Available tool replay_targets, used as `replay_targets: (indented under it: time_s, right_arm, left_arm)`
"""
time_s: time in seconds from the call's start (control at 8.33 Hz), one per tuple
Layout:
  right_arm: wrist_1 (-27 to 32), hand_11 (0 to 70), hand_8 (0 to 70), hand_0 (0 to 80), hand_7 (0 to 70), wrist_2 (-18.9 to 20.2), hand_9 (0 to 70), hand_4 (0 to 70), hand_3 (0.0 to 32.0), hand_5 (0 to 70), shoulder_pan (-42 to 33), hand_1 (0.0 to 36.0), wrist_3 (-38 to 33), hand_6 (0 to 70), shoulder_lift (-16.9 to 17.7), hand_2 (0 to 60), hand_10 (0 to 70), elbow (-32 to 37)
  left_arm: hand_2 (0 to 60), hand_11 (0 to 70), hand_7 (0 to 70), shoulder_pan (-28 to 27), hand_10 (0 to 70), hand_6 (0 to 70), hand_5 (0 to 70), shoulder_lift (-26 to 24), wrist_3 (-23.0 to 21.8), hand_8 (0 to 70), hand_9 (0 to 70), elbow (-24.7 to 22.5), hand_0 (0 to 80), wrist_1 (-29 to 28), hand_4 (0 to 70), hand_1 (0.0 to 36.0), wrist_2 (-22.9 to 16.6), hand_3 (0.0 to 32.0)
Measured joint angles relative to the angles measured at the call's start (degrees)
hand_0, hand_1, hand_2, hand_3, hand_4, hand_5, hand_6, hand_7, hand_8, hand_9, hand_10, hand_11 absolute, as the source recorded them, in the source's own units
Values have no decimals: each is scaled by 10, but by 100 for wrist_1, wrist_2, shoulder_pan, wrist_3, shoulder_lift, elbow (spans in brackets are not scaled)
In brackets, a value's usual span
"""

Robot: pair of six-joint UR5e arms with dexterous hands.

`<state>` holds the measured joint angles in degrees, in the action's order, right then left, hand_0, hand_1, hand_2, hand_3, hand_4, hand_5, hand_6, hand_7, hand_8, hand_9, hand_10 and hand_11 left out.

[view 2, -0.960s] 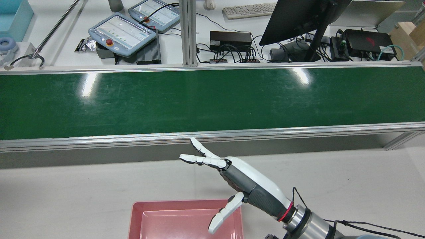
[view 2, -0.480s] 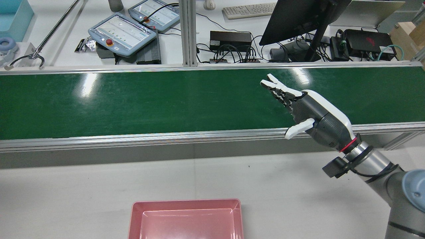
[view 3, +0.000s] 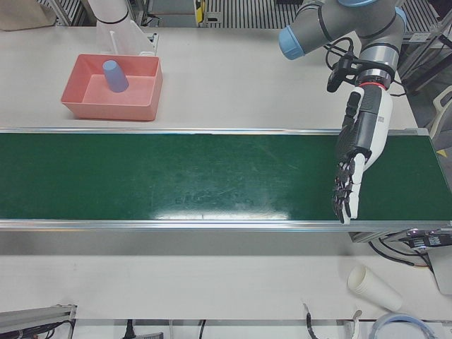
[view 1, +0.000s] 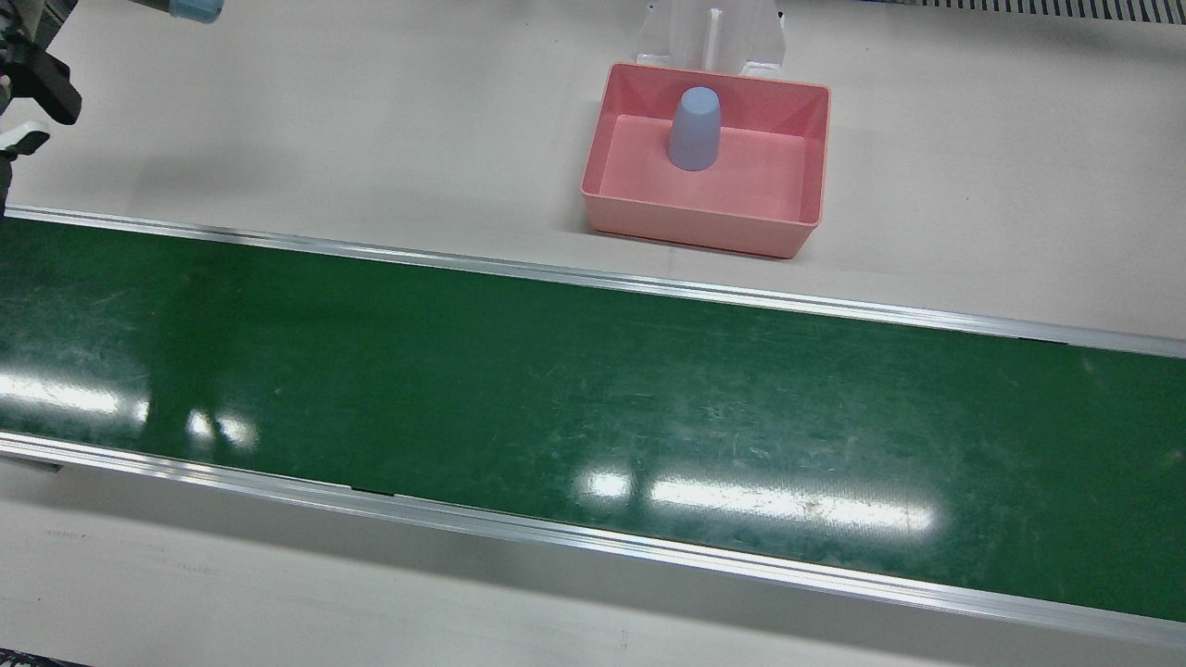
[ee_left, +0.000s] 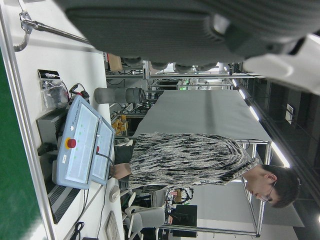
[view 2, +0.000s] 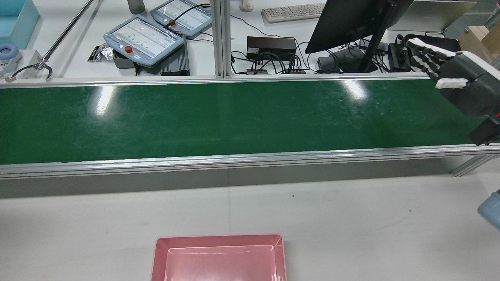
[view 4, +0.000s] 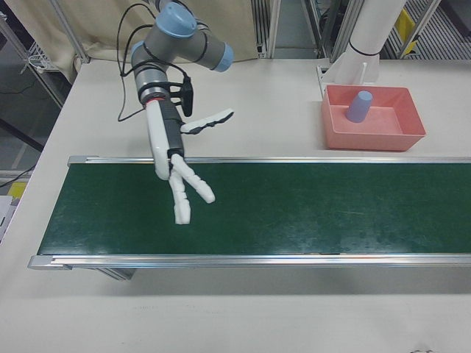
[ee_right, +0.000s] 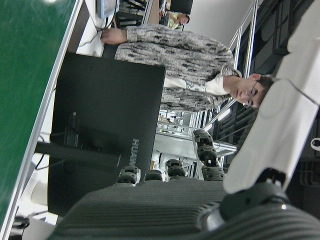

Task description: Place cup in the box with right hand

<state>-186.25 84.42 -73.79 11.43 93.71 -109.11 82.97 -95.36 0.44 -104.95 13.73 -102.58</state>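
The cup (view 1: 695, 130) is in the box (view 1: 704, 227), apparently standing mouth down close to the wall on the robot's side, so the placement looks done and your risks are all in the clearing away.

The cup is narrow at the top and nothing braces it. A brush against the cup or the box from a passing arm could tip it or shove the box across the table, so keep your path wide of both.

Your right hand (view 4: 171, 154) is well apart from the box, out over the belt (view 1: 463, 371) near its end, fingers spread wide with nothing in them. They point forward about level over the belt, and a drop could drive the tips into it or catch the rail. The monitor (view 2: 351, 23) stands just beyond the belt on that side, and a reach forward could strike it.

Your left hand (view 3: 359, 159) hangs over the other end of the belt, fingers straight, pointing forward nearly level and also empty. The same risk applies there.
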Motion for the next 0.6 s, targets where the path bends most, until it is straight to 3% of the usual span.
replay_targets:
  time_s: [0.24, 0.6]
  right_arm:
    - [774, 61, 0, 465, 79, 340, 15, 0, 0, 38, -696, 113, -171, 34, 208, 0, 32, 779]
    - [1124, 61, 0, 465, 83, 430, 17, 0, 0, 39, -1026, 115, -221, 35, 331, 0, 32, 1120]
  left_arm:
    - [0, 0, 0, 5, 0, 0, 0, 0, 0, 0, 0, 0, 0, -1, 0, 0, 1, 0]
    - [0, 0, 0, 3, 0, 0, 0, 0, 0, 0, 0, 0, 0, -2, 0, 0, 1, 0]
